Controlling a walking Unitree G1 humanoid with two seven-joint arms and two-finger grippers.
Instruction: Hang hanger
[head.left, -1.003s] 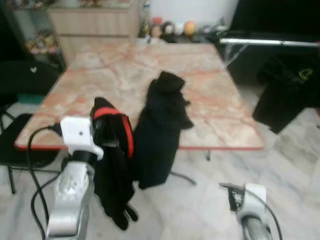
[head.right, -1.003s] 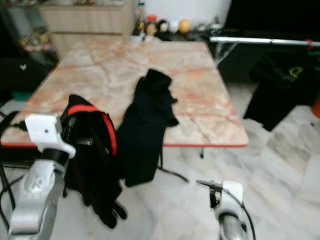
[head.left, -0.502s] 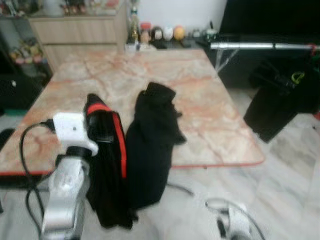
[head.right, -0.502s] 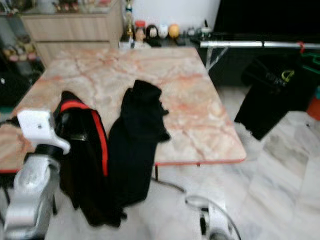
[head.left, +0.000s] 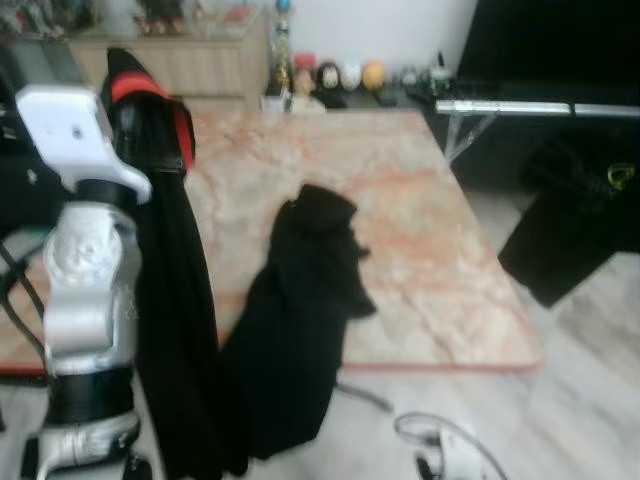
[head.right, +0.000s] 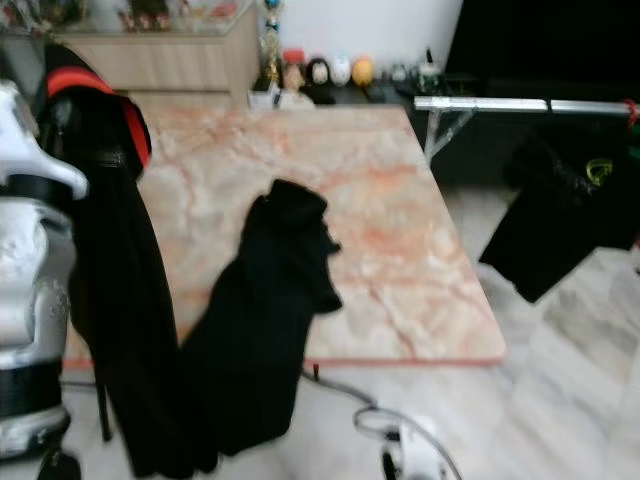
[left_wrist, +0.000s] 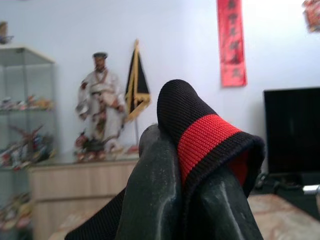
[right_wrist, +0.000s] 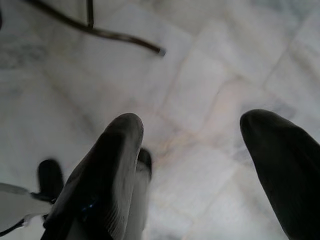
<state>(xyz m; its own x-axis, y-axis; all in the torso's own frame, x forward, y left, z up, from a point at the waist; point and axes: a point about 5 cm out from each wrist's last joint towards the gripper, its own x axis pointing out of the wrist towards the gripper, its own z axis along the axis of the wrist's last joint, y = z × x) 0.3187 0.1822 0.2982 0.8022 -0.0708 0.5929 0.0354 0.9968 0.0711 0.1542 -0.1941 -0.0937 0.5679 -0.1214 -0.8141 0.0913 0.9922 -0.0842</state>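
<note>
Two claws: left claw (left_wrist: 200, 165) pinches a red-trimmed black garment (head.left: 170, 290); right claw (right_wrist: 200, 170) spread.

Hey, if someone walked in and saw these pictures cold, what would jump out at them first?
First, the left gripper raised high at the robot's left, shut on a long black garment with a red band that hangs down past the table edge. Next, a second black garment draped over the near edge of the pink marble-patterned table. At the right, a silver rail with dark clothing hanging below it.
</note>
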